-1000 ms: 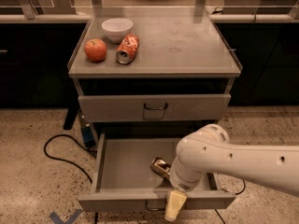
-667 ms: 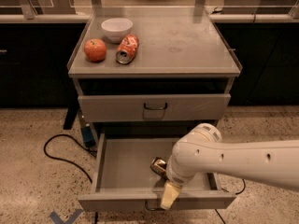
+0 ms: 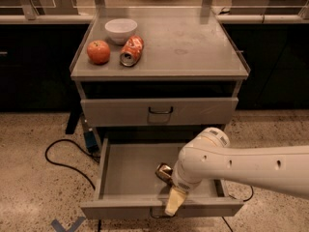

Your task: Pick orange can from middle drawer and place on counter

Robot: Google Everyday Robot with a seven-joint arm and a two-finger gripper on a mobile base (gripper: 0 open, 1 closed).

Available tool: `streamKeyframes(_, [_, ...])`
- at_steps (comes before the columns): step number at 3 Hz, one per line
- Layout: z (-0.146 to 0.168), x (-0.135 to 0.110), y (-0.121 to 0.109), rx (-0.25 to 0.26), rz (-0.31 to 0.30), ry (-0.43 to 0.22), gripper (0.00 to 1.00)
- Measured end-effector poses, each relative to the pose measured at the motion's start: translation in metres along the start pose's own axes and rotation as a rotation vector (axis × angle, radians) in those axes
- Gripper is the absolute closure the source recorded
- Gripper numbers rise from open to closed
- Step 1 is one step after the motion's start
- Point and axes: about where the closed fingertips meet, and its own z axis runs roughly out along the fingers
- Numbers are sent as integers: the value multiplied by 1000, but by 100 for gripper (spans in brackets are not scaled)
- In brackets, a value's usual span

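The orange can, shiny gold-bronze, lies inside the open middle drawer, right of its centre. My gripper hangs at the end of the white arm, over the drawer's front edge, just below and right of the can. The arm's bulky wrist covers the can's right side. I cannot tell whether the gripper touches the can. The grey counter tops the cabinet above.
On the counter's left stand a white bowl, a red-orange apple and a red-orange and white can on its side. The upper drawer is shut. A black cable lies on the speckled floor to the left.
My gripper and arm have shifted a little left and back over the drawer's front edge. The orange can has not moved.
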Motion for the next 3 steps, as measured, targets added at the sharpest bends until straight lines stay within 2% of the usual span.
streamKeyframes(1, [15, -12, -28, 5, -5, 12, 0])
streamKeyframes(2, [28, -45, -82, 57, -9, 43, 0])
streamKeyframes(3, [28, -45, -81, 57, -9, 43, 0])
